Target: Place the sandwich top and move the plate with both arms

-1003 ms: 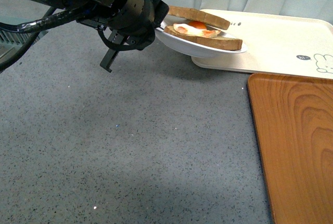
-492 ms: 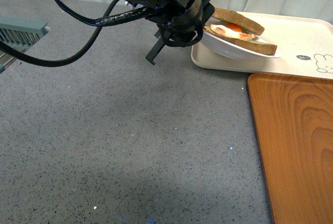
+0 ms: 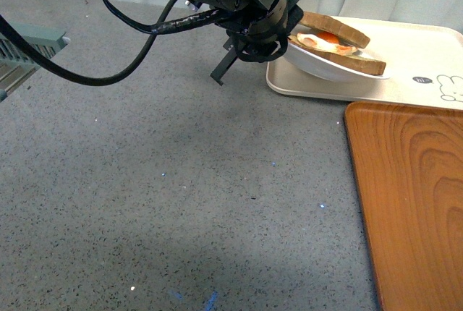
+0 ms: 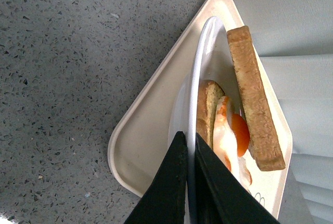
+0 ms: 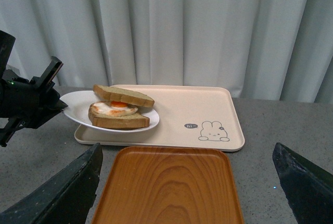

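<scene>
My left gripper (image 3: 287, 39) is shut on the near-left rim of the white plate (image 3: 317, 66) and holds it slightly tilted over the left end of the beige rabbit-print tray (image 3: 405, 43). On the plate lies a bread slice with a fried egg (image 3: 329, 43); the sandwich top (image 3: 334, 29) rests on the egg, skewed. In the left wrist view the black fingers (image 4: 177, 182) pinch the plate rim (image 4: 200, 62) beside the sandwich top (image 4: 255, 99). The right wrist view shows the plate (image 5: 78, 107), the sandwich top (image 5: 123, 95), and my right gripper (image 5: 187, 156) open and empty.
An orange wooden tray (image 3: 412, 195) lies at the right front, just in front of the beige tray; it sits between the right gripper's fingers in the right wrist view (image 5: 166, 187). Grey speckled tabletop (image 3: 181, 202) spreads left. A curtain hangs behind.
My left arm has carried the plate with the sandwich to the right, over the beige tray's left end. In the last half second it shifted only slightly.
</scene>
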Controlling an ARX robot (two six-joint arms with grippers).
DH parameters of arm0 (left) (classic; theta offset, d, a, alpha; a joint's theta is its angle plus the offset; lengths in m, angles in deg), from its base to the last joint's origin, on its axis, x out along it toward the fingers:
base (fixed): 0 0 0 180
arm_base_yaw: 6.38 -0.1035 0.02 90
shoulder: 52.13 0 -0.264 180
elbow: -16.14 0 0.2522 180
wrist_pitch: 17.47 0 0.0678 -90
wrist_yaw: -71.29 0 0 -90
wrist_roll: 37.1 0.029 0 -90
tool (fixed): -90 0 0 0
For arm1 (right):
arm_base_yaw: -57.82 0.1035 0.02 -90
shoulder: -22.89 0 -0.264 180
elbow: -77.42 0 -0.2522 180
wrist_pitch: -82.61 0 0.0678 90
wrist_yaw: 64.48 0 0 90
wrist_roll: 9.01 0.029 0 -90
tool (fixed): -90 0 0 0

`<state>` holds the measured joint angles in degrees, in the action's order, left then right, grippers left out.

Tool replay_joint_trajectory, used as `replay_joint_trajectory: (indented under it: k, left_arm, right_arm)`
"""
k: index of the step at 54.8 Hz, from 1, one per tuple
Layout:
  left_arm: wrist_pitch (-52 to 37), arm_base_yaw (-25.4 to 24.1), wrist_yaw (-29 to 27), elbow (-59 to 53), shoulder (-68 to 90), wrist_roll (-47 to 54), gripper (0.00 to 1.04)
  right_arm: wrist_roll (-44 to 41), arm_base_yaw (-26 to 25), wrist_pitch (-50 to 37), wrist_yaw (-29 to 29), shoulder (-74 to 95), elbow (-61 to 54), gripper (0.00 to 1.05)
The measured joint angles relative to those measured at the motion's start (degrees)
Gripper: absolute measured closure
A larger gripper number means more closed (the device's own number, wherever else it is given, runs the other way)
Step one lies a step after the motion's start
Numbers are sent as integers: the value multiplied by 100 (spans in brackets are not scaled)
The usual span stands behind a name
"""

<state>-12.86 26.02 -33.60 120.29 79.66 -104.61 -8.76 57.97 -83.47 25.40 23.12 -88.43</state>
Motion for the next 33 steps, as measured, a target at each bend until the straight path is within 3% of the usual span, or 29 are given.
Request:
replay_joint_trajectory:
  k: [6,17,33]
  left_arm:
    - [131,-4,2,48,20,2,98]
    - [105,-17,48,-275,-35,28,59]
    - [229,-133,131,-824,-214,382,12]
  right_arm:
    - [-2,0,0,0,0,0,9]
    - [-2,0,0,0,0,0,9]
    - [-2,0,0,0,0,0,9]
